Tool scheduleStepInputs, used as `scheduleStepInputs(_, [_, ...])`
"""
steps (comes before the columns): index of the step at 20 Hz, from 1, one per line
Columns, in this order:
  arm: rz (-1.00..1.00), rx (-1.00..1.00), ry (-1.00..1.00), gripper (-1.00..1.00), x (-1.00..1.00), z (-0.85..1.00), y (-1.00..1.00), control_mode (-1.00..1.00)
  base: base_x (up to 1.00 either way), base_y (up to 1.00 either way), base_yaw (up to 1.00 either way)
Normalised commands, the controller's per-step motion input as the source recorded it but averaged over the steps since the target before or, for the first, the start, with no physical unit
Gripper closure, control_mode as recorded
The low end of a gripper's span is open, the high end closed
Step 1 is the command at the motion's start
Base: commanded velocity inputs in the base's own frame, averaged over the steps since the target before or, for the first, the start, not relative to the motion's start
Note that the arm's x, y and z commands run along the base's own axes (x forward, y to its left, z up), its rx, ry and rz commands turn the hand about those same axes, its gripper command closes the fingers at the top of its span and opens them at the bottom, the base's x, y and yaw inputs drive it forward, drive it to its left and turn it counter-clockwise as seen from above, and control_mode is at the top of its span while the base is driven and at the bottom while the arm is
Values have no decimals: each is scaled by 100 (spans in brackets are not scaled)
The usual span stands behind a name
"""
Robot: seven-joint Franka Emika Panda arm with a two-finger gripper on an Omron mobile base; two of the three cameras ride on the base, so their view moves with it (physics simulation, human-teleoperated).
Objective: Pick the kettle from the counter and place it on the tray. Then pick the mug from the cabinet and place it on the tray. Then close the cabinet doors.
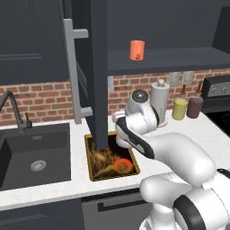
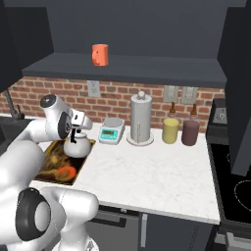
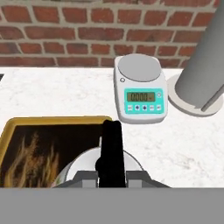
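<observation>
White speckled worktop [image 2: 147, 169] under a red brick backsplash; dark navy cabinet [image 2: 137, 66] above, standing open.

Nearest: the pincer [image 3: 112, 175] is closed on the thin black upright handle of the kettle [image 2: 78, 146]; its two finger tips sit tight against either side of the handle in the hand view. The kettle's silver-white body hangs directly below the pincer, over the far right corner of the tray [image 1: 92, 168]. Whether its base touches the tray floor, cannot tell.

The tray spreads below and to the left of the pincer: gold rim, golden-brown swirl, orange spot toward its near end. Its long side runs away toward the backsplash.

Just beyond the pincer, a small white scale [image 3: 140, 89] with a teal panel, on bare worktop, clear of the tray's rim. To the right of that, the tall white paper-towel roll [image 2: 141, 119] on its round base. Farther right, a yellow jar [image 2: 170, 130] and a dark-red jar [image 2: 190, 132], side by side near the wall.

Left of the pincer, past the tray, the dark inset sink [image 1: 33, 155] with a black tap.

Well above the pincer, the coral-orange mug [image 2: 100, 54] stands upright on the cabinet shelf, alone. One of the cabinet doors [image 1: 96, 72] stands swung out over the tray, its grey bar handle facing the sink side.
</observation>
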Motion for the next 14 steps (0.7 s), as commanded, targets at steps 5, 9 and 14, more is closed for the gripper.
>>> scheduleStepInputs(5, [0,0,0,100,43,-11,44,-100,0,0,0])
scheduleStepInputs(9, [0,-1,0,100,36,-20,38,-100,0,0,0])
scheduleStepInputs(14, [0,-5,-2,100,10,-28,40,-100,0,0,0])
